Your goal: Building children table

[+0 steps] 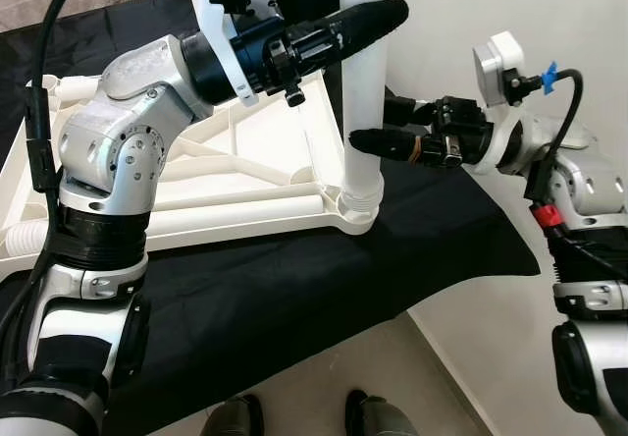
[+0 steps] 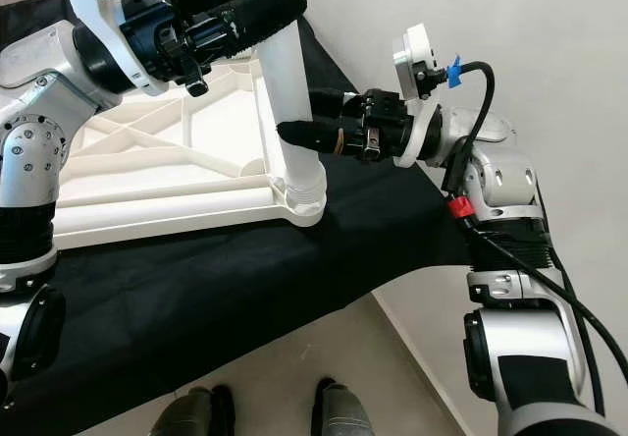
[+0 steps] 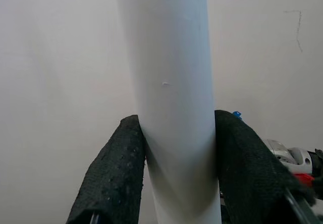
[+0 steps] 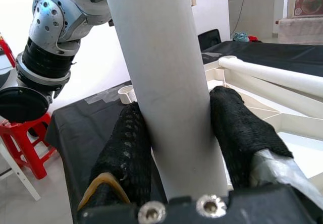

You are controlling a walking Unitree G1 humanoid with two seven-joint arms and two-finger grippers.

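Observation:
A white plastic tabletop point(image 1: 235, 176) lies upside down on a black cloth. A white table leg point(image 1: 362, 92) stands upright in the socket point(image 1: 358, 205) at its near right corner. My left gripper point(image 1: 365, 19) is shut on the leg high up, with a finger point(image 3: 113, 171) pressed on each side. Lower on the leg my right gripper point(image 1: 378, 130) comes in from the right and is shut on it too, its fingers point(image 4: 126, 153) hugging both sides of the tube just above the socket.
The black cloth point(image 1: 294, 289) covers a table whose front edge and right corner drop off close to the socket. A white wall point(image 1: 491, 14) stands right behind the leg. Another white leg point(image 1: 235, 218) lies along the tabletop's near rim. A person's feet point(image 1: 304, 418) show on the floor below.

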